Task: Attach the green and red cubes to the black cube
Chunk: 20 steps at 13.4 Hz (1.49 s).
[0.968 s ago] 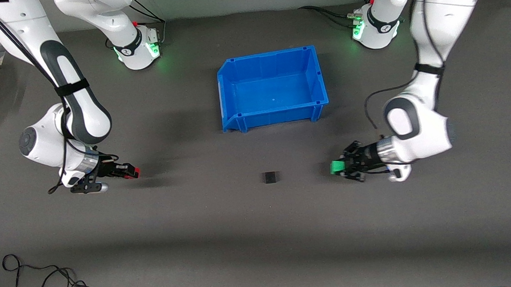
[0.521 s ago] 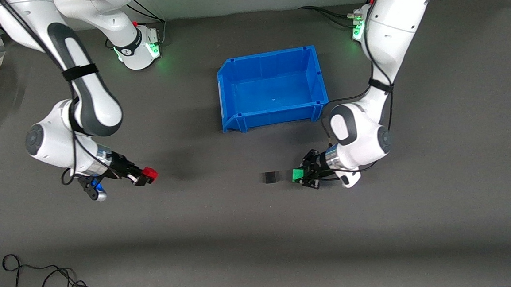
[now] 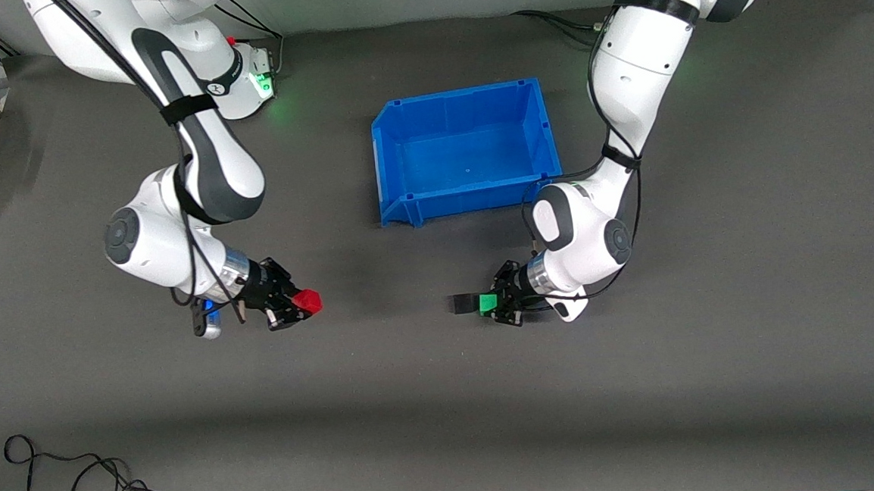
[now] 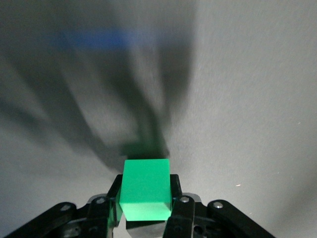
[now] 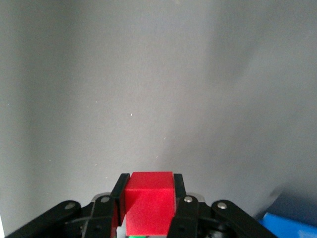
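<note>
Both my arms have swung inward | left gripper [image 3: 495, 303] clenches green cube [image 3: 487, 303] beside black cube [image 3: 462, 303], ready to press on | right gripper [image 3: 294, 306] grips red cube [image 3: 307, 302], nine o'clock of black, approaching.

Bare desk [image 3: 380, 310] lies between right claw [image 3: 305, 302], clamped on red cube [image 3: 308, 301], and black cube [image 3: 460, 303]; nothing stands in that lane; left claw [image 3: 491, 304] with green cube [image 3: 487, 303] sits just beside black cube, blocking that flank; blue bin [image 3: 466, 151] stands farther from front camera, apart from the lane; cable [image 3: 79, 480] near the front edge.
</note>
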{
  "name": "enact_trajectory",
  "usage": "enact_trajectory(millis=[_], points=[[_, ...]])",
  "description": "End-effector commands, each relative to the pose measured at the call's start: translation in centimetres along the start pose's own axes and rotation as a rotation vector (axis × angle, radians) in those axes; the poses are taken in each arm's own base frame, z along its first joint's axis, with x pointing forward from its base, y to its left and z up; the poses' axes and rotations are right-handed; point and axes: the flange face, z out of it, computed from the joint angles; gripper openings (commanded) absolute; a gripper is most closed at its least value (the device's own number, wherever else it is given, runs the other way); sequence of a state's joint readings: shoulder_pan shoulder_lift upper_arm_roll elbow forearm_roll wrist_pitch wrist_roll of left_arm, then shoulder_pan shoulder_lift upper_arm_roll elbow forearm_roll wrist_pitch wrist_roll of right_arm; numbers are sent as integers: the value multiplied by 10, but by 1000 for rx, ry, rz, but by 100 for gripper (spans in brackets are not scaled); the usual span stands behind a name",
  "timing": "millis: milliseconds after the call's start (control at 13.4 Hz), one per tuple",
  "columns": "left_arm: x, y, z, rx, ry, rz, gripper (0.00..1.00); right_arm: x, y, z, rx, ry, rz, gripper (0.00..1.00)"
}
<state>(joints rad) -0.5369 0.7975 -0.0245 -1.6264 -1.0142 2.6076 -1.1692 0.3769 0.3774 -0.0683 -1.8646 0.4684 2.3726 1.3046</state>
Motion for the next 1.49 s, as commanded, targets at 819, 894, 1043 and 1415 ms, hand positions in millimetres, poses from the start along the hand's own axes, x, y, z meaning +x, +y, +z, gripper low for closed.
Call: enact_trajectory(millis=[819, 894, 1043, 1415], points=[[-53, -14, 37, -5, -6, -14, 58, -146, -51, 125, -132, 236, 348, 0], [-50, -11, 34, -11, -5, -20, 69, -143, -49, 132, -139, 241, 349, 0], [-39, -5, 27, -19, 10, -63, 100, -139, -45, 146, -157, 250, 351, 0], [10, 35, -45, 27, 74, -48, 100, -153, -27, 176, -196, 268, 351, 0]])
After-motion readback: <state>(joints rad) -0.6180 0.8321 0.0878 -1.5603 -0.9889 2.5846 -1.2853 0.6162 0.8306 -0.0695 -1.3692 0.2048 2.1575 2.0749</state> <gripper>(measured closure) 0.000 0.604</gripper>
